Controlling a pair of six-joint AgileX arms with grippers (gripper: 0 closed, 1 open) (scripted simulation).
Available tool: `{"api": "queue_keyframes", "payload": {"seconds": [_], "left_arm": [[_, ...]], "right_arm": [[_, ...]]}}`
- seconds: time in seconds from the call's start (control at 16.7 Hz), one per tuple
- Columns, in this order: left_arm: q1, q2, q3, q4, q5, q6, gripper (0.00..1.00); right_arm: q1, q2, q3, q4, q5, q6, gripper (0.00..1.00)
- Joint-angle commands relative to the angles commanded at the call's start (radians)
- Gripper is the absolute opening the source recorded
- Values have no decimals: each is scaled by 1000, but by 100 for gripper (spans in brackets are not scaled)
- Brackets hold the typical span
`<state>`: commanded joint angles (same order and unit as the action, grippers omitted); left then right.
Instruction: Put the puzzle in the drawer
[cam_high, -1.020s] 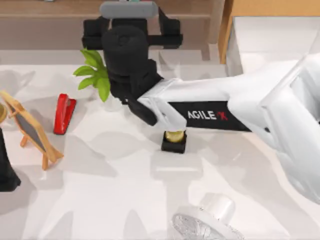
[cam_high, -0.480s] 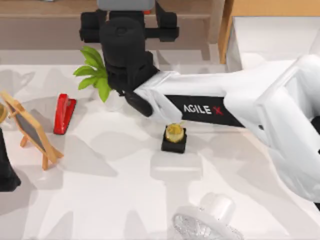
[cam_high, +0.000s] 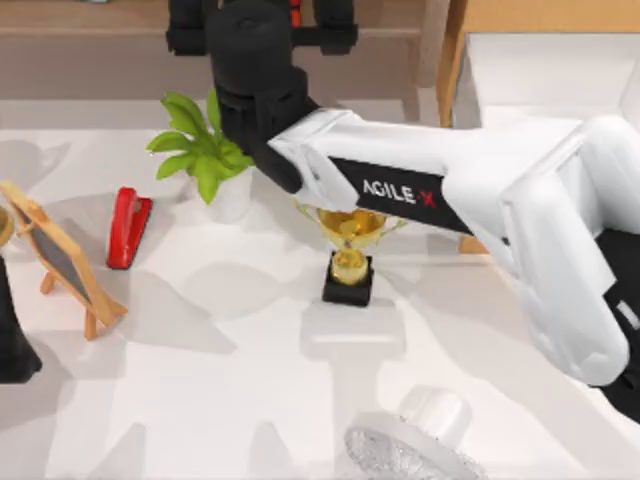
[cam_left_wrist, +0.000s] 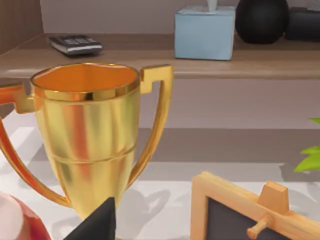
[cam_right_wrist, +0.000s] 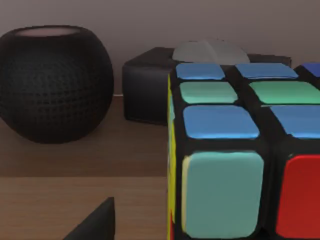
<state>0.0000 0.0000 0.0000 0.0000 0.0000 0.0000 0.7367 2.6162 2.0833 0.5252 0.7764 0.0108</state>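
Right gripper (cam_high: 258, 25) has pushed farther over the long brown wooden shelf (cam_high: 90, 60) this last second. Beside that shelf waits the large light-wood drawer (cam_high: 540, 70). On the shelf, close against my gripper, stands the small black-framed colour-square puzzle (cam_right_wrist: 240, 150); whether it's grasped, I cannot tell

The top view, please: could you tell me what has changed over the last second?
The right arm has swung toward the top edge of the view, its black wrist now over the brown shelf, uncovering the gold trophy and more of the plant. The right wrist view shows the puzzle close ahead. The red stapler, little chalkboard easel, white fan and drawer stayed put.
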Motion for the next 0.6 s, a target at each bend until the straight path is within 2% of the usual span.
{"api": "queue_keyframes", "payload": {"seconds": [0.18,0.6], "left_arm": [[0,0,0,0,0,0,100],[0,0,0,0,0,0,100]], "right_arm": [[0,0,0,0,0,0,100],[0,0,0,0,0,0,47]]}}
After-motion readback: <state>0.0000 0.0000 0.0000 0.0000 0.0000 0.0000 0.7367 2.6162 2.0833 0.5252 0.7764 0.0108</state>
